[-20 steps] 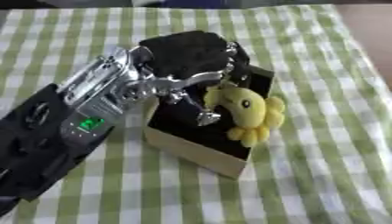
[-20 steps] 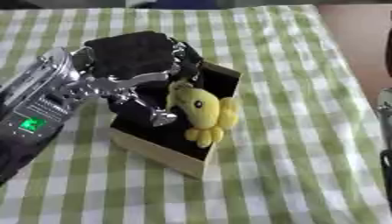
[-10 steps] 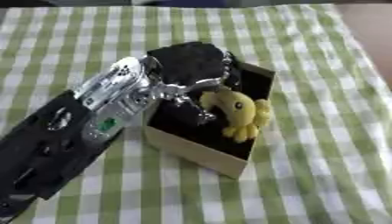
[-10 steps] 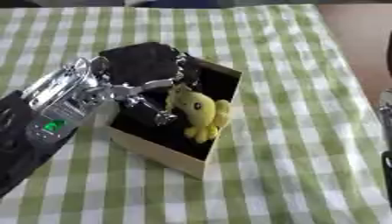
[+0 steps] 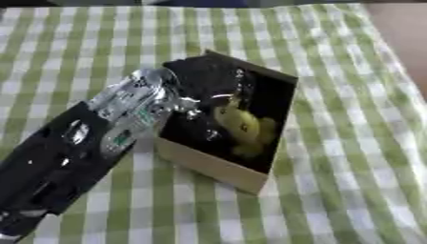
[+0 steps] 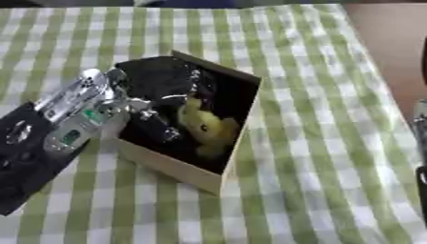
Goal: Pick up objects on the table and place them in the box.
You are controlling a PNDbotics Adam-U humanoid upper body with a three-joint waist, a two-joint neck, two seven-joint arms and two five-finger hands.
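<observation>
A tan cardboard box (image 5: 210, 165) with a dark inside stands in the middle of the green-checked table. A yellow plush toy (image 5: 244, 129) lies low inside it, toward the right wall. My left hand (image 5: 193, 95), black with silver parts, reaches into the box from the lower left, and its curled fingers (image 5: 215, 98) sit at the top of the toy. A dark and silver sliver of my right hand (image 6: 421, 124) shows at the right edge of the right eye view; how it is posed is hidden.
The green and white checked cloth (image 5: 350, 143) covers the table all around the box. A bare brown strip (image 6: 388, 43) runs along the far right. My left forearm (image 5: 58, 162) lies across the cloth at the lower left.
The toy hung at the box's front right rim; now it is down inside the box. My left hand has lowered with it. The whole picture has not shifted.
</observation>
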